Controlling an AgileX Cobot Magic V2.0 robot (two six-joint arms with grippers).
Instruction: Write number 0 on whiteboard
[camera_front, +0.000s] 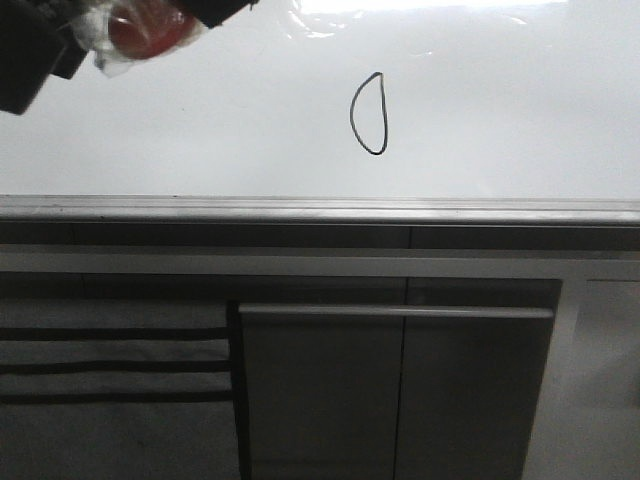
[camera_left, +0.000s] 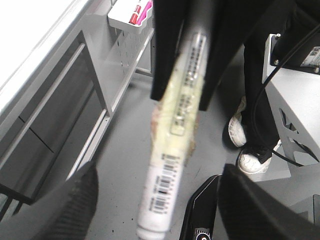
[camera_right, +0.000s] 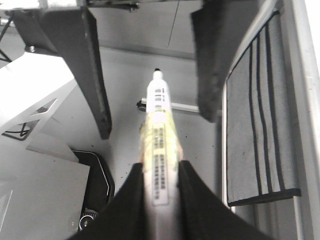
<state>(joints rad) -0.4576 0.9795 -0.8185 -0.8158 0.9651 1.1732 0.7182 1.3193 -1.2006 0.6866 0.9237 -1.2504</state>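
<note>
The number 0 (camera_front: 369, 113), a thin black lopsided loop, is drawn on the whiteboard (camera_front: 200, 130) above its grey ledge (camera_front: 320, 210). Away from the board, my right gripper (camera_right: 160, 167) is shut on a white marker (camera_right: 157, 115) wrapped in yellowish tape. My left gripper (camera_left: 160, 170) is open, its fingers (camera_left: 75, 200) standing wide on either side of the marker's (camera_left: 175, 125) free end without touching it. In the right wrist view those left fingers (camera_right: 92, 75) flank the marker's tip. A dark gripper part (camera_front: 30, 50) with something red in clear wrap shows at the front view's top left corner.
Dark grey cabinet fronts (camera_front: 320, 400) stand below the ledge, with a striped grey cloth (camera_front: 110, 360) hanging at the left. A white basket of pens (camera_left: 130, 17) hangs near the board. A person's legs in white shoes (camera_left: 250, 155) stand close by, beside a black base (camera_left: 200, 215).
</note>
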